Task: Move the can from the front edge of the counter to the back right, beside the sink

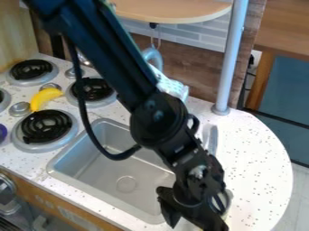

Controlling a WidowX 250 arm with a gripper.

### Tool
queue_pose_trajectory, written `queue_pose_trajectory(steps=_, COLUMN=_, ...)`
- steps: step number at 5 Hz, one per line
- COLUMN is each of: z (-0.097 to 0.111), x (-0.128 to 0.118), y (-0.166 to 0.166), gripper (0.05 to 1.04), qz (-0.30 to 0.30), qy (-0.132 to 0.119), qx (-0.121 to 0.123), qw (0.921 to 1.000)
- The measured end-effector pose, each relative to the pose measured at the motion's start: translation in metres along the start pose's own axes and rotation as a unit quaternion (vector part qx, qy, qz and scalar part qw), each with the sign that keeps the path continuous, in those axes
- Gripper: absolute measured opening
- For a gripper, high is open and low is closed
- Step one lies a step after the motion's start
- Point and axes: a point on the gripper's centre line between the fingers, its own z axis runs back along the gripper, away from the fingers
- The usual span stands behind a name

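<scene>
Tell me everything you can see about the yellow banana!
The banana is bright yellow and gently curved, with smooth-looking skin that might be plastic. It looks whole, not peeled. It lies slantwise on the speckled white counter, among stove burners with black coils. Round silver knobs sit very close; I can't tell if they touch it.

Smooth metal sink [104, 179], glossy plastic-looking banana [45, 97], smooth counter [262, 167]
</scene>
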Motion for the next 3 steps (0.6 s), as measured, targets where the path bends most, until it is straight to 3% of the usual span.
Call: queue_pose_trajectory(steps=3, z=-0.017, x=0.020, y=-0.004, gripper=0.996, qz=-0.018, qy=-0.029, qx=0.027, qw=0.9990)
